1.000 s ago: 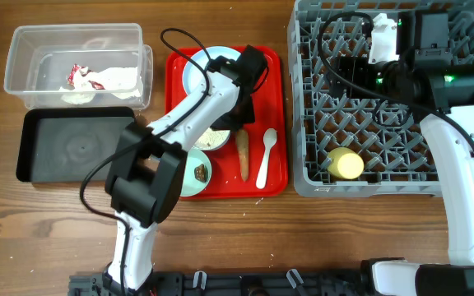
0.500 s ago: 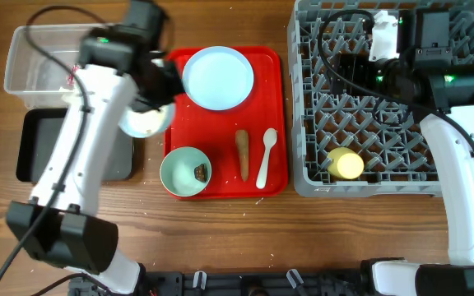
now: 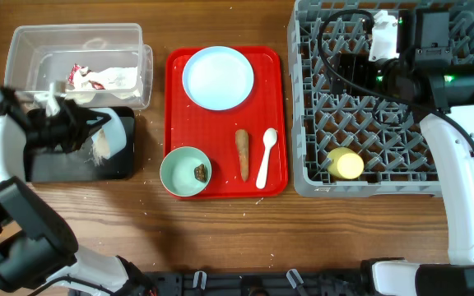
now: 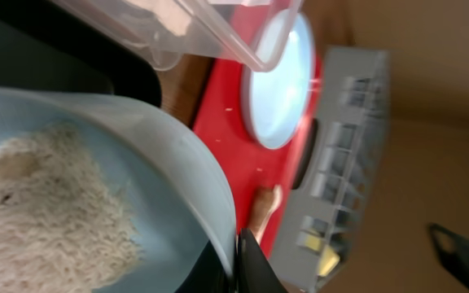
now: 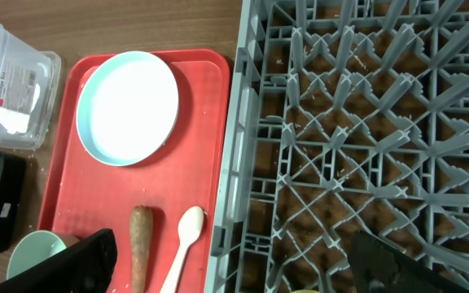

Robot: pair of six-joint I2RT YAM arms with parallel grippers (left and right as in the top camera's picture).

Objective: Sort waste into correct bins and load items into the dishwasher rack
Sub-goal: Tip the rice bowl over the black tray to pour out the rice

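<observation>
My left gripper (image 3: pixel 79 131) is clamped tight on the rim of the rice bowl (image 3: pixel 115 131). This pale blue bowl is tipped on its side over the right end of the black tray (image 3: pixel 64 168), with the white rice grains (image 3: pixel 101 148) heaped against its lower wall. The black tray lies near the left edge of the desk, just in front of the clear tub (image 3: pixel 23 49), where the red-and-white wrapper (image 3: pixel 83 76) lies.

To the right sits the red tray (image 3: pixel 274 107). The pale blue plate (image 3: pixel 218 76) is at its far end, and a pale green bowl (image 3: pixel 175 168) holding a small brown lump (image 3: pixel 200 172) is at its near left corner. Next to that bowl, the carrot-like stick (image 3: pixel 243 154) and the white spoon (image 3: pixel 266 158) lie side by side.

My right gripper (image 5: pixel 233 244) hangs over the far part of the grey dishwasher rack (image 3: pixel 303 123), fingers spread wide and holding nothing. The yellow cup (image 3: pixel 346 164) lies in the rack's near row.
</observation>
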